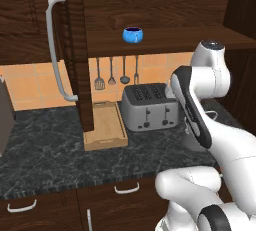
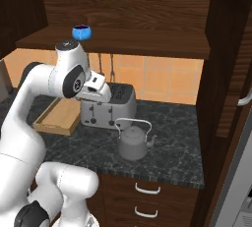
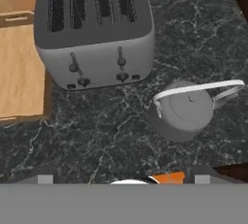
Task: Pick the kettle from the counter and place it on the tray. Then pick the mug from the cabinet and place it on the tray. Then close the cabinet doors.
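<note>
The grey kettle (image 3: 186,111) with its thin upright handle stands on the dark marbled counter (image 3: 97,136), in front of the toaster's right corner; it is also the kettle (image 2: 132,143) in the right base view. My gripper (image 3: 124,179) hovers above and short of it, fingertips wide apart, open and holding nothing. The tan wooden tray (image 1: 105,125) lies left of the toaster, also seen as the tray (image 2: 56,115). A blue mug (image 1: 132,35) sits on the cabinet shelf (image 1: 165,40). Both cabinet doors stand open: left door (image 1: 75,50), right door (image 2: 231,73).
A boxy silver toaster (image 2: 108,105) stands between tray and kettle, beyond my hand, toward the wall. Utensils hang on the tiled wall (image 1: 111,72) behind it. The left door's bar handle (image 1: 55,50) juts out over the counter. Drawers (image 2: 147,189) lie below the counter edge.
</note>
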You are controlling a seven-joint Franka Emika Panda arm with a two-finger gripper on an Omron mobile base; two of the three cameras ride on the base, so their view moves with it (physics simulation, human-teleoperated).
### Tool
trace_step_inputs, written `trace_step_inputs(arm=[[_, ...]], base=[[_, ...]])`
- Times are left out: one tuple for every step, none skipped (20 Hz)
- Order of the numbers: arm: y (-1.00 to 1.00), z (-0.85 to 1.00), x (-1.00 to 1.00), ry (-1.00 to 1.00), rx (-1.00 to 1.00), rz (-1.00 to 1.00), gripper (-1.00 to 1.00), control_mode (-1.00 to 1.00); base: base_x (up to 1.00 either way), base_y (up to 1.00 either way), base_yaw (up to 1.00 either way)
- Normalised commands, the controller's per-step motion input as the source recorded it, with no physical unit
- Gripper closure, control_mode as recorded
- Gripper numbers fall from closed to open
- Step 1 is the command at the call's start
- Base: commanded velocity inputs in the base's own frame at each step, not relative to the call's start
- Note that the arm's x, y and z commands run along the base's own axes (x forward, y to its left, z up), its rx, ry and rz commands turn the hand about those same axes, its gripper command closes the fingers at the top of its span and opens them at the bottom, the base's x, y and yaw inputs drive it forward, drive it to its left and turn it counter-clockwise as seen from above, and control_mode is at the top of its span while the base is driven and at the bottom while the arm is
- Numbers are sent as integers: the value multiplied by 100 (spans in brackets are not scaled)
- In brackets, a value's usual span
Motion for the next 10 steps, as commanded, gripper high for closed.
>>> trace_step_inputs(arm=[[-54,-34,-5,0,0,-59,-100,-100],[-59,-33,0,0,0,-64,-100,-100],[-58,-31,0,0,0,-64,-100,-100],[-61,-24,0,0,0,-64,-100,-100],[-63,-16,0,3,0,-62,-100,-100],[-62,-6,0,8,5,-59,-100,-100],[-62,-4,0,14,9,-57,-100,-100],[-59,-6,1,11,9,-54,-100,-100],[-63,-9,1,6,11,-46,-100,-100],[-66,-13,5,4,12,-39,-100,-100]], base=[[0,0,0],[0,0,0],[0,0,0],[0,0,0],[0,0,0],[0,0,0],[0,0,0],[0,0,0],[0,0,0],[0,0,0]])
